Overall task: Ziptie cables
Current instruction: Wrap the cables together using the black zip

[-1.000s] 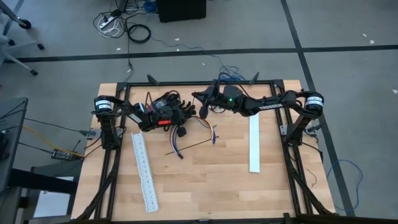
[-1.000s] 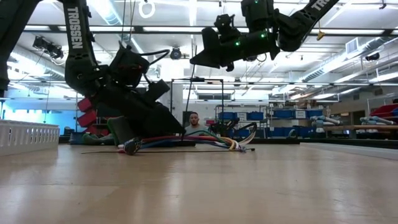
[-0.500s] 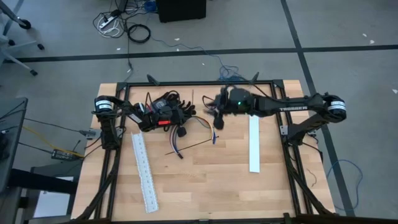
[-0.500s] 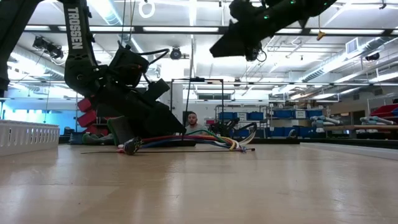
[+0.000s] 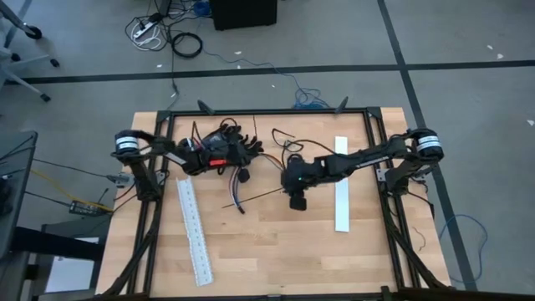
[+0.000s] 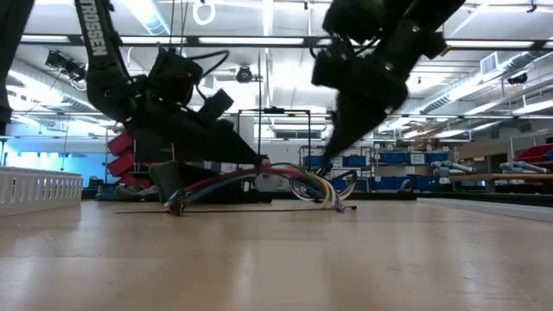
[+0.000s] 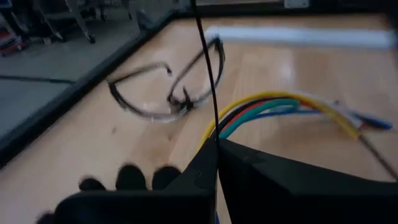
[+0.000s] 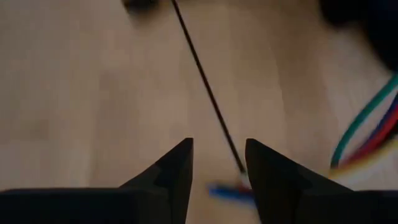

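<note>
Left pincer [image 5: 219,159], upper left of centre in the high view, is clamped on a thin black strand, holding it upright beside the cables. Right pincer [image 5: 298,199] hangs at centre, its fingers parted and empty, over another thin black strand [image 8: 205,81], probably a ziptie. Recommendation: descend squarely, straddle the strand and close without disturbing the bundle.

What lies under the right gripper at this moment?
Under the right gripper, jaws open, lie bare wooden table, a thin black strand and the cables' tips. Anything beneath the gripper's body is hidden.
</note>
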